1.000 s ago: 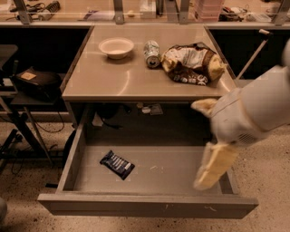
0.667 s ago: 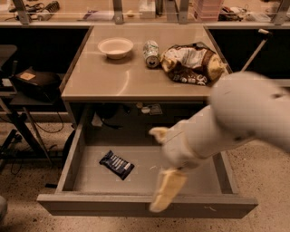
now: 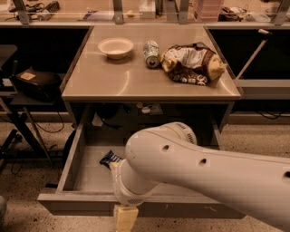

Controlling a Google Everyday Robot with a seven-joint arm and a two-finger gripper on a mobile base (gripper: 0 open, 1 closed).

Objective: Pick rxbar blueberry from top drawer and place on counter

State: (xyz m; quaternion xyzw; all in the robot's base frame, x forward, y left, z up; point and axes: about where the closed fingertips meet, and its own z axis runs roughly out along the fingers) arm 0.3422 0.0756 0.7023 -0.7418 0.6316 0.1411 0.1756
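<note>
- Dark navy-blue wrapped snack bar (image 3: pixel 109 158): one corner shows left of centre in the lower half. The rest is behind the bulky white robot arm (image 3: pixel 204 181), and the lettering is unreadable.
- Wide shallow grey metal drawer (image 3: pixel 86 181): the middle and right of the floor are hidden by the arm, and the front panel is partly covered at lower centre.
- Cream-coloured end effector (image 3: pixel 125 219): at the bottom edge below the drawer front, cropped by the frame.
- Arm: cut off at the right and lower edges.
- Small pale objects (image 3: pixel 149 109) under the tan glossy counter (image 3: pixel 136 81): too small to identify.
- Clutter (image 3: pixel 41 8) at upper left: cropped.
</note>
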